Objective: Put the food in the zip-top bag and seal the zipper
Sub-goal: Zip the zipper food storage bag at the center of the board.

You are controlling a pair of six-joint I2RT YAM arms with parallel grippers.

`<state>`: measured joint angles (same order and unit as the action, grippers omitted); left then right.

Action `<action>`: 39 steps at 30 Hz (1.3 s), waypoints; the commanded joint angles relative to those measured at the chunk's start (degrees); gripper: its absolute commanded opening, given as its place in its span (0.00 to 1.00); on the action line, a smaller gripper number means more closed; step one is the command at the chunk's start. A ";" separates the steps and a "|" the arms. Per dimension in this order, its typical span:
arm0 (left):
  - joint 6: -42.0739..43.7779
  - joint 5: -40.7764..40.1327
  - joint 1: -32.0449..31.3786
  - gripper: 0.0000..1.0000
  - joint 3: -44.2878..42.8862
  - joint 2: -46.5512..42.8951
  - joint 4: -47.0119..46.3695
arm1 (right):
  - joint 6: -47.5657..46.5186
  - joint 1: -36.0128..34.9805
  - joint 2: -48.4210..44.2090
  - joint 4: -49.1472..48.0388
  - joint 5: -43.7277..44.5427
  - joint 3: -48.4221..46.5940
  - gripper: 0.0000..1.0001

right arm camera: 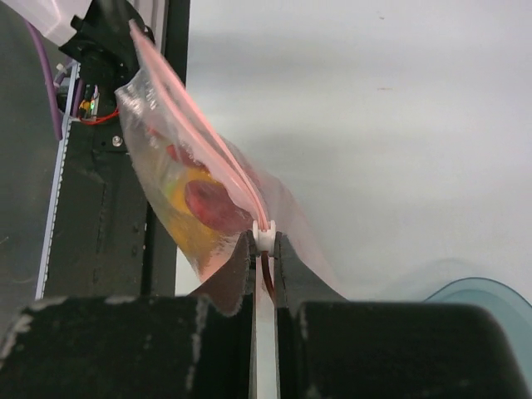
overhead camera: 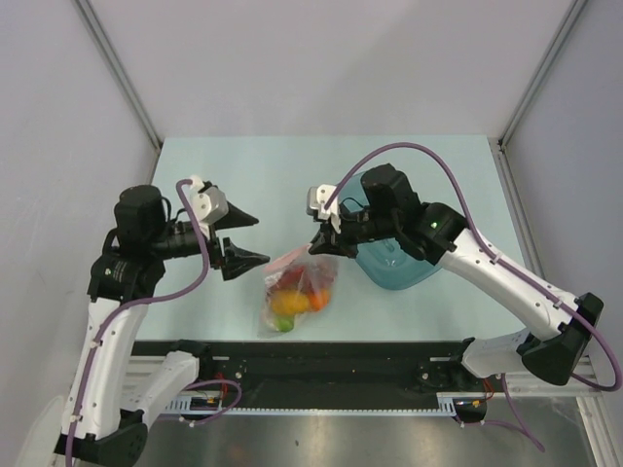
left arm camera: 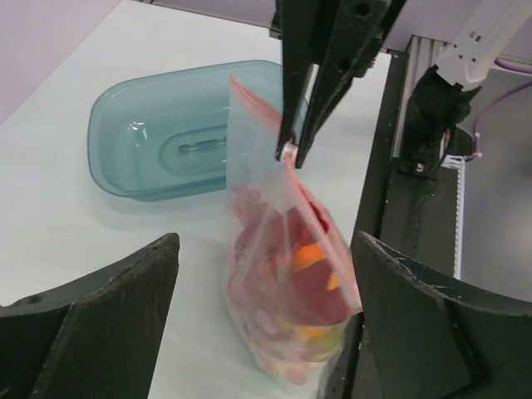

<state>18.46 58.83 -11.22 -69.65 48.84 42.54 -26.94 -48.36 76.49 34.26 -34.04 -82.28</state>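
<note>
Toward the desk's left edge, left end effector (overhead camera: 261, 238) gapes wide and empty, just left of the zip-top bag (overhead camera: 310, 268). Bag hangs above mid-desk toward the near edge, food (overhead camera: 288, 300) inside. Right end effector (overhead camera: 323, 243) is pinched narrow on the zipper (right arm camera: 218, 170) at its white slider, atop the bag. Blue bowl (overhead camera: 404, 268) is just right.

It looked like a robotics lab test cell. Plain grey wall panels (overhead camera: 321, 58), joined by bare metal struts (overhead camera: 122, 73), closed in the space beyond the fingers (overhead camera: 243, 218). Under them lay a pale green tabletop (overhead camera: 292, 165). Behind them ran a black mounting rail (overhead camera: 321, 355) with exposed wiring, and purple cables (overhead camera: 409, 146) looped above.
</note>
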 commanded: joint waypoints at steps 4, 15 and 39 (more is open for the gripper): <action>-3.07 -5.99 -9.24 0.81 1.26 -1.47 0.44 | 4.26 -3.76 -0.73 -7.89 4.51 -2.62 0.00; 9.47 -13.84 -13.73 0.65 3.38 2.57 1.48 | 2.16 -7.45 -1.96 -4.82 6.09 -2.10 0.00; 25.58 -21.82 -14.53 0.00 14.98 -12.80 5.27 | -8.21 -7.46 -8.19 7.40 13.47 4.58 0.00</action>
<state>42.00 42.68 -25.98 -55.99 36.34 46.41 -32.53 -57.01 71.75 37.19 -24.75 -78.41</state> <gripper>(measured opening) 0.014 0.065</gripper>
